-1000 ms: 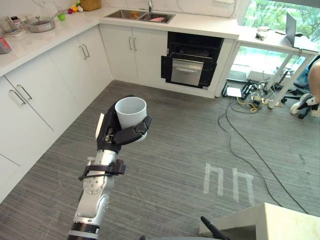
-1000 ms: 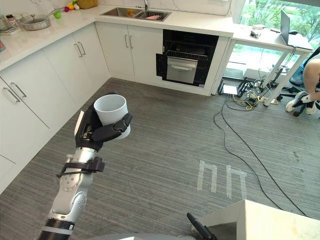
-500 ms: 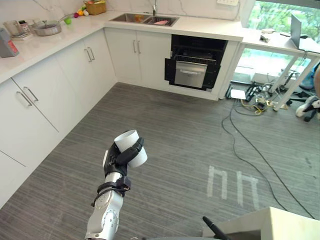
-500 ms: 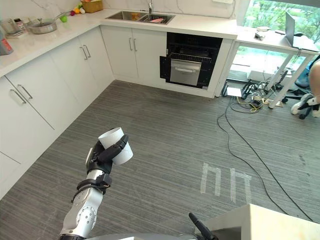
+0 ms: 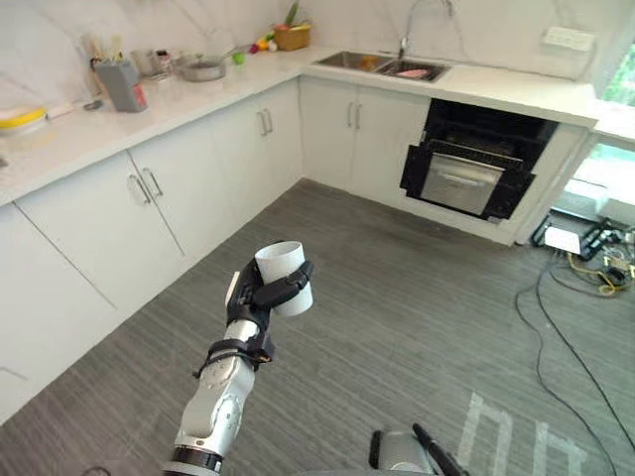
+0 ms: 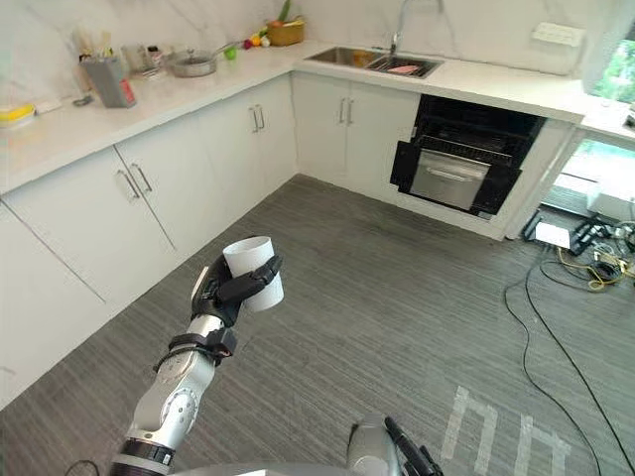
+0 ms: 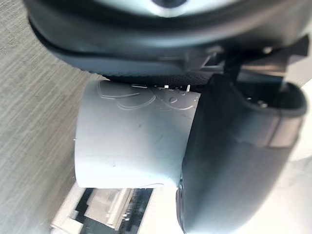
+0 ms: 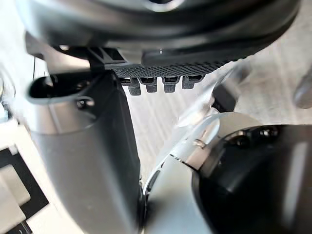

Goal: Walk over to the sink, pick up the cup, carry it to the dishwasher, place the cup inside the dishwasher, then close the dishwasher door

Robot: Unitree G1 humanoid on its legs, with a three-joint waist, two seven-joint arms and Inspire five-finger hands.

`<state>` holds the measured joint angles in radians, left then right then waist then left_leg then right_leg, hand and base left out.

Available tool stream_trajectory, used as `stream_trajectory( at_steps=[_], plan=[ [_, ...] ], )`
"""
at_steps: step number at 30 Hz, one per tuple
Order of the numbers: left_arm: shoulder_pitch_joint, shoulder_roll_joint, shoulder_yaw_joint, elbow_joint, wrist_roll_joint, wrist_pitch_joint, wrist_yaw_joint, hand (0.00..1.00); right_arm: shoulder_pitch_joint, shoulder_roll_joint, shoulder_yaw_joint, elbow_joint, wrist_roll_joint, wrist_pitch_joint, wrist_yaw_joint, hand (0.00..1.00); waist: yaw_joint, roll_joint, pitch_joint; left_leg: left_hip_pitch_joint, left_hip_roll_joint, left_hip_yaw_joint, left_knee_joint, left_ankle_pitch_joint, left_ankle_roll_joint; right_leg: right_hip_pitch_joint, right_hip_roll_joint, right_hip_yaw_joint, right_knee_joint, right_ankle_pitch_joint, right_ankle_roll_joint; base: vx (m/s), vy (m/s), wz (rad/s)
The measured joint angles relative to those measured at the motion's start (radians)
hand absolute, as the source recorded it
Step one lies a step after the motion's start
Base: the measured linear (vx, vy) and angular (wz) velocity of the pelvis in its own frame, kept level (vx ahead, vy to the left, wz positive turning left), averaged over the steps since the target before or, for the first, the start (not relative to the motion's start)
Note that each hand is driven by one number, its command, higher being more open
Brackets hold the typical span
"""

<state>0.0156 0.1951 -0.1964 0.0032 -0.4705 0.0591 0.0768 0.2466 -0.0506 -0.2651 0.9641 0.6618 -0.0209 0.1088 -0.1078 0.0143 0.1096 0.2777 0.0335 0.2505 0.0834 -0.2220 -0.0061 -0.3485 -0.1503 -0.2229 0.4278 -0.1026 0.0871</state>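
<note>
White cup (image 5: 286, 279), mouth upward and slightly tilted, clasped in the left hand (image 5: 256, 296), fingers and thumb curled round its wall. Held in the air above the grey floor (image 5: 397, 327), well apart from the white cabinets (image 5: 189, 193). Far ahead, sink (image 5: 392, 65) set in the tabletop (image 5: 496, 87). Below that tabletop's edge, dishwasher (image 5: 464, 167), dark inside showing. Low down, right hand (image 6: 409, 454), fingers straight, holding nothing.

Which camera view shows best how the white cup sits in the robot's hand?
The left wrist view: the white cylindrical cup is very close, with the thumb of the left hand across its side. Both eye views show the cup smaller, open end up, with the fingers curled round it.
</note>
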Motion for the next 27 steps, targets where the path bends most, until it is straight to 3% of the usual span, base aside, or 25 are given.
stream_trajectory(
  at_steps=[1, 2, 3, 4, 5, 7, 8, 9, 10, 11, 12, 13, 14, 15, 16, 17, 19, 21, 22, 23, 24, 26, 27],
  plan=[
    [-0.001, 0.008, -0.010, 0.000, 0.000, 0.007, -0.005, 0.00, 0.001, 0.001, 0.000, 0.000, 0.009, 0.003, -0.002, 1.00, 0.000, -0.005, 0.001, 0.011, 0.002, -0.003, 0.001, -0.010, -0.010, 0.014, 0.004, 0.001, -0.120, 0.046, 0.012, 0.46, -0.315, 0.29],
    [-0.001, 0.024, -0.026, -0.001, 0.000, 0.021, -0.014, 0.00, 0.003, 0.005, 0.001, -0.001, 0.013, 0.012, -0.007, 1.00, 0.003, -0.029, 0.007, 0.045, -0.005, -0.007, 0.005, -0.040, -0.034, 0.039, -0.002, 0.003, -0.286, 0.077, 0.020, 0.44, -0.289, 0.04],
    [0.000, 0.029, -0.032, 0.002, -0.001, 0.038, -0.026, 0.00, 0.006, 0.004, 0.006, 0.001, 0.013, 0.015, -0.009, 1.00, 0.010, -0.043, 0.020, 0.083, -0.010, -0.006, 0.027, -0.086, -0.062, 0.045, -0.018, 0.008, -0.284, 0.150, 0.033, 0.46, -0.284, -0.02],
    [0.002, 0.021, -0.033, 0.003, -0.001, 0.052, -0.028, 0.00, 0.006, 0.002, 0.005, 0.001, 0.014, 0.016, -0.009, 1.00, 0.009, -0.028, 0.026, 0.091, 0.008, -0.004, 0.039, -0.103, -0.065, 0.044, -0.013, -0.008, -0.255, 0.176, 0.042, 0.48, -0.296, 0.10],
    [0.004, 0.007, -0.051, 0.003, -0.001, 0.070, -0.037, 0.00, 0.018, -0.003, -0.005, -0.003, 0.025, 0.012, -0.007, 1.00, -0.001, 0.005, 0.018, 0.092, 0.056, 0.000, 0.056, -0.127, -0.064, 0.042, 0.015, -0.030, -0.222, 0.185, 0.038, 0.38, -0.226, 0.26],
    [-0.015, -0.004, -0.071, 0.001, 0.001, 0.068, -0.078, 0.00, 0.039, 0.006, -0.004, -0.034, 0.052, -0.003, -0.008, 1.00, 0.000, 0.012, 0.017, 0.096, 0.091, 0.008, 0.080, -0.134, -0.050, 0.034, 0.032, -0.023, -0.145, 0.184, 0.036, 0.41, -0.322, 0.52],
    [-0.021, -0.022, -0.082, -0.002, 0.004, 0.064, -0.101, 0.00, 0.064, 0.017, -0.005, -0.073, 0.069, -0.020, -0.007, 1.00, 0.007, -0.003, 0.022, 0.104, 0.102, 0.010, 0.115, -0.140, -0.034, 0.017, 0.038, -0.004, -0.057, 0.164, 0.002, 0.31, -0.300, 0.43],
    [-0.021, -0.025, -0.086, -0.002, 0.006, 0.064, -0.103, 0.00, 0.070, 0.019, -0.004, -0.080, 0.077, -0.027, -0.007, 1.00, 0.010, -0.004, 0.021, 0.105, 0.103, 0.012, 0.123, -0.139, -0.032, 0.013, 0.038, -0.001, -0.039, 0.156, -0.012, 0.28, -0.293, 0.11],
    [-0.012, -0.039, -0.095, -0.005, 0.028, 0.061, -0.108, 0.00, 0.079, 0.019, -0.005, -0.100, 0.104, -0.050, -0.006, 1.00, 0.018, -0.001, 0.019, 0.106, 0.108, 0.032, 0.171, -0.131, -0.017, 0.011, 0.037, 0.003, 0.002, 0.136, -0.053, 0.21, -0.183, -0.24],
    [0.002, -0.036, -0.096, -0.017, 0.042, 0.061, -0.108, 0.00, 0.079, 0.018, -0.001, -0.118, 0.120, -0.063, -0.004, 1.00, 0.018, 0.002, 0.015, 0.085, 0.123, 0.076, 0.258, -0.113, 0.016, 0.021, 0.036, 0.004, 0.005, 0.136, -0.088, 0.29, -0.249, -0.26],
    [0.003, -0.036, -0.099, -0.019, 0.043, 0.061, -0.108, 0.00, 0.079, 0.017, 0.004, -0.127, 0.127, -0.071, 0.000, 1.00, 0.017, 0.013, 0.009, 0.057, 0.144, 0.093, 0.320, -0.104, 0.032, 0.032, 0.045, -0.003, -0.013, 0.134, -0.090, 0.27, -0.188, -0.24],
    [0.004, -0.037, -0.104, -0.042, 0.043, 0.061, -0.107, 0.00, 0.084, 0.018, 0.013, -0.150, 0.129, -0.083, 0.003, 1.00, 0.020, 0.044, -0.002, -0.018, 0.204, 0.114, 0.471, -0.060, 0.082, 0.065, 0.072, -0.023, -0.066, 0.136, -0.091, 0.33, -0.162, -0.08],
    [0.004, -0.040, -0.101, -0.090, 0.042, 0.059, -0.105, 0.00, 0.102, 0.018, 0.030, -0.197, 0.129, -0.093, 0.008, 1.00, 0.024, 0.060, 0.005, -0.101, 0.274, 0.112, 0.654, 0.041, 0.053, 0.090, 0.083, -0.041, -0.056, 0.111, -0.102, 0.33, -0.121, -0.06],
    [0.004, -0.044, -0.096, -0.109, 0.041, 0.058, -0.105, 0.00, 0.115, 0.016, 0.037, -0.218, 0.129, -0.102, 0.010, 1.00, 0.026, 0.064, 0.009, -0.129, 0.304, 0.112, 0.735, 0.110, 0.036, 0.109, 0.093, -0.048, -0.059, 0.101, -0.120, 0.29, -0.107, -0.09],
    [0.011, -0.055, -0.080, -0.127, 0.039, 0.057, -0.105, 0.00, 0.127, 0.009, 0.041, -0.247, 0.129, -0.110, 0.009, 1.00, 0.026, 0.079, 0.017, -0.158, 0.359, 0.107, 0.833, 0.251, 0.036, 0.157, 0.121, -0.046, -0.077, 0.087, -0.136, 0.34, -0.096, -0.35],
    [0.022, -0.064, -0.041, -0.145, 0.028, 0.057, -0.098, 0.00, 0.131, 0.001, 0.065, -0.294, 0.130, -0.141, 0.008, 1.00, 0.038, 0.088, 0.011, -0.233, 0.426, 0.088, 0.973, 0.351, 0.006, 0.233, 0.155, -0.025, -0.138, 0.079, -0.145, 0.34, -0.089, -0.43],
    [0.023, -0.064, -0.009, -0.171, 0.008, 0.049, -0.094, 0.00, 0.106, -0.005, 0.078, -0.351, 0.130, -0.183, 0.009, 1.00, 0.040, 0.081, 0.016, -0.325, 0.443, 0.110, 1.020, 0.192, 0.005, 0.283, 0.160, 0.001, -0.185, 0.076, -0.149, 0.36, -0.090, -0.48],
    [0.052, -0.074, 0.004, -0.190, -0.005, 0.025, -0.076, 0.00, 0.054, -0.021, 0.104, -0.436, 0.130, -0.245, 0.015, 1.00, 0.051, 0.076, 0.014, -0.387, 0.422, 0.205, 0.818, 0.076, -0.016, 0.337, 0.154, 0.044, -0.235, 0.068, -0.156, 0.28, -0.051, -0.57],
    [0.066, -0.078, 0.002, -0.196, -0.005, 0.022, -0.074, 0.00, 0.040, -0.031, 0.116, -0.452, 0.130, -0.257, 0.015, 1.00, 0.053, 0.072, 0.013, -0.395, 0.396, 0.217, 0.722, 0.064, -0.028, 0.343, 0.146, 0.055, -0.237, 0.060, -0.154, 0.30, 0.023, -0.44],
    [0.095, -0.096, -0.013, -0.197, -0.001, 0.021, -0.065, 0.00, 0.005, -0.051, 0.136, -0.485, 0.123, -0.275, 0.015, 1.00, 0.053, 0.061, 0.006, -0.403, 0.309, 0.219, 0.430, 0.072, -0.064, 0.353, 0.121, 0.070, -0.239, 0.040, -0.143, 0.31, 0.056, -0.27],
    [0.110, -0.108, -0.022, -0.197, -0.001, 0.021, -0.057, 0.00, -0.015, -0.064, 0.145, -0.498, 0.120, -0.287, 0.014, 1.00, 0.053, 0.059, 0.005, -0.408, 0.269, 0.217, 0.255, 0.097, -0.102, 0.356, 0.111, 0.081, -0.238, 0.031, -0.138, 0.39, 0.078, -0.21],
    [0.139, -0.111, -0.028, -0.188, -0.001, 0.021, -0.049, 0.00, -0.052, -0.085, 0.152, -0.505, 0.119, -0.297, 0.014, 1.00, 0.054, 0.057, 0.005, -0.430, 0.225, 0.211, 0.040, 0.140, -0.149, 0.376, 0.102, 0.101, -0.229, -0.003, -0.119, 0.44, 0.134, -0.19],
    [0.147, -0.106, -0.028, -0.178, -0.001, 0.021, -0.046, 0.00, -0.056, -0.088, 0.151, -0.505, 0.120, -0.297, 0.014, 1.00, 0.056, 0.057, 0.005, -0.443, 0.220, 0.213, 0.028, 0.141, -0.149, 0.393, 0.100, 0.105, -0.219, -0.016, -0.098, 0.43, 0.150, -0.17]
  ],
)
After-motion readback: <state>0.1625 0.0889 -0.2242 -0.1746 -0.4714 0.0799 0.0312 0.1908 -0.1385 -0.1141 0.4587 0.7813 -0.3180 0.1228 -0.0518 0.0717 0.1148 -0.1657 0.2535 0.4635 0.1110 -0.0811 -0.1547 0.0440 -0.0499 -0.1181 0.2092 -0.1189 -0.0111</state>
